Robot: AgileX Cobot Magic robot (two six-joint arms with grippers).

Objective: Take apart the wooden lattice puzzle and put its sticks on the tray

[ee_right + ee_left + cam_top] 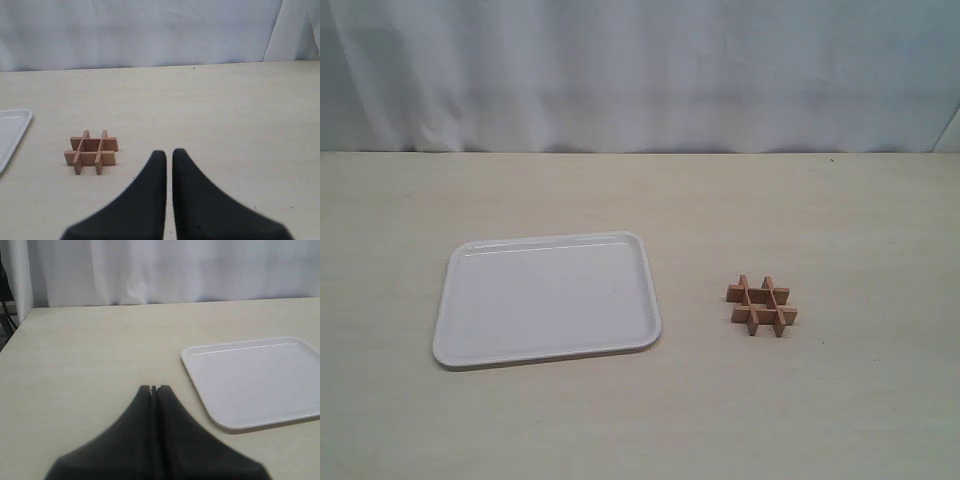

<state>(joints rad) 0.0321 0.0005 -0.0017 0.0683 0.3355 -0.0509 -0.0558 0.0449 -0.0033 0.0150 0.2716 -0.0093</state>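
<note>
The wooden lattice puzzle (761, 306) lies assembled on the table to the right of the tray, its four reddish-brown sticks interlocked in a hash shape. The white tray (545, 300) lies flat at left of centre with nothing on it. Neither gripper shows in the exterior view. In the left wrist view my left gripper (154, 388) is shut on nothing, above bare table beside the tray (255, 380). In the right wrist view my right gripper (169, 152) is shut but for a thin slit, holding nothing. The puzzle (91, 151) lies a short way off to its side.
The pale wooden table (800, 210) runs back to a white curtain (640, 70). One corner of the tray (12, 127) shows at the edge of the right wrist view. The table's side edge (12, 335) is well away from the left gripper.
</note>
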